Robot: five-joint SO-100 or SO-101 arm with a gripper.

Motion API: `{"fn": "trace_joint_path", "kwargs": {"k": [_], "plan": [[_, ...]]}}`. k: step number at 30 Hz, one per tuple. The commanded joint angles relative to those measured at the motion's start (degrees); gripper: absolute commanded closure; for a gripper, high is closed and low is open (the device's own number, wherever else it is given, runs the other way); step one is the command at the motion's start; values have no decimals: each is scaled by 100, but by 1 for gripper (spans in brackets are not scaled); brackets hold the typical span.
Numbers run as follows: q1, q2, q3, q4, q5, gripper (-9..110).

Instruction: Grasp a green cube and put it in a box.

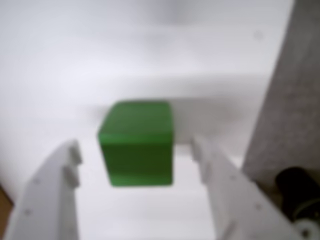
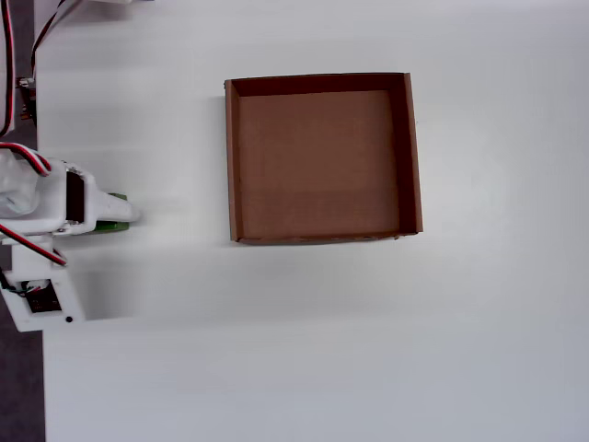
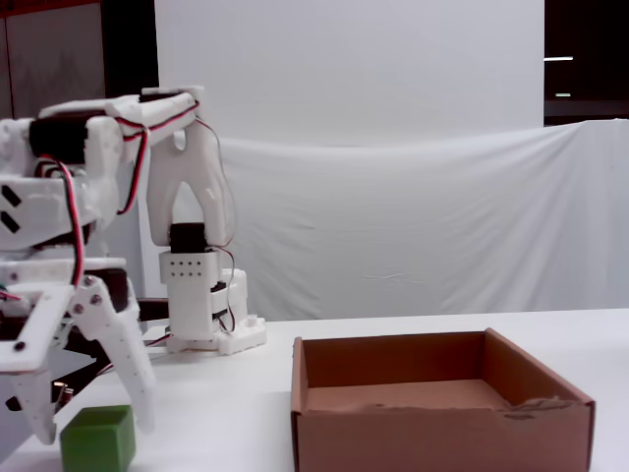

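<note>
One green cube (image 1: 137, 142) sits on the white counter (image 2: 322, 341) near its left edge in the overhead view, where the arm covers all but a sliver of it. End effector (image 1: 135, 152) stands spread wide, its two white fingers straddling the cube with a clear gap on each side and nothing held. Fixed view shows the cube (image 3: 97, 439) resting flat on the counter beside the fingers. Cardboard box (image 2: 231, 161) lies empty toward the middle of the counter, well apart from the cube. Recommended practice: descend until the fingers flank the cube's mid-height, keep the cube centred between them, close squarely on opposite faces, and lift only once the hold is firm.
</note>
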Motion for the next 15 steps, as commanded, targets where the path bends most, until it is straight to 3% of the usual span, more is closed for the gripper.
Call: {"fn": "trace_joint_path", "kwargs": {"k": [1, 15], "plan": [[-79, 70, -237, -53, -62, 72], [-185, 18, -167, 114, -53, 79]]}}
